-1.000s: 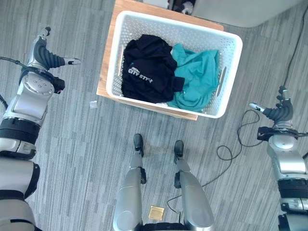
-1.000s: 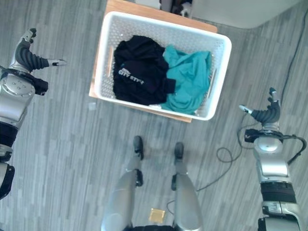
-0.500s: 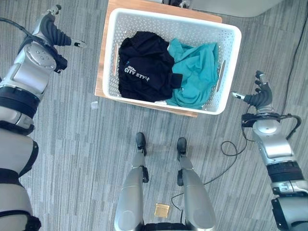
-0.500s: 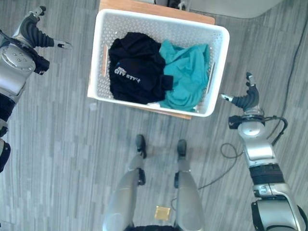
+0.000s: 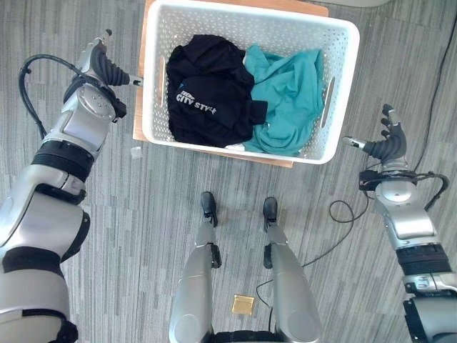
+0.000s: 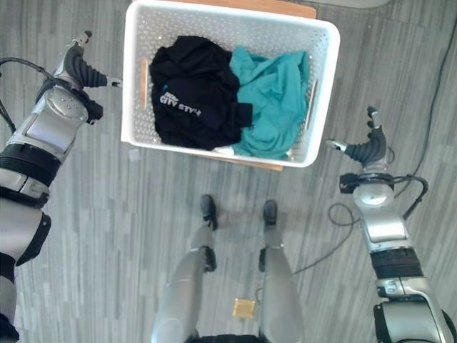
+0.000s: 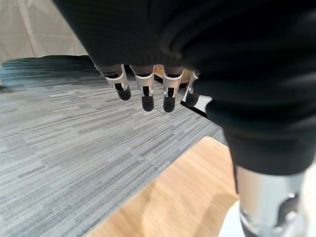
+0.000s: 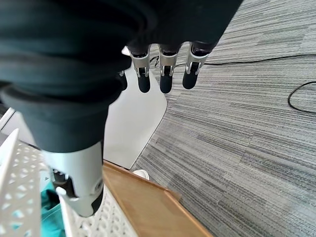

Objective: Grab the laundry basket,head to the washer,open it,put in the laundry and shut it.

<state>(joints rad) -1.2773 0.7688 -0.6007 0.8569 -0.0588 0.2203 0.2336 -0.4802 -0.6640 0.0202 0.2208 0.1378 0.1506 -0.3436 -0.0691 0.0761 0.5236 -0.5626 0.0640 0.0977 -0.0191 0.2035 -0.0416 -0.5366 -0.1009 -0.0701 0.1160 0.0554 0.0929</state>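
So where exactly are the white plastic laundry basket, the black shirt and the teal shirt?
White plastic laundry basket [image 5: 341, 93], left eye view, its right wall.
Black shirt [image 5: 207, 89], left eye view, middle of the cloth.
Teal shirt [image 5: 289, 93], left eye view, middle of the cloth.

You were working in an office-type or lab room: grey striped carpet tiles [image 5: 128, 214] covered the floor. A low wooden platform [image 7: 187, 197] sat on that carpet, carrying a white laundry basket [image 5: 343, 93].
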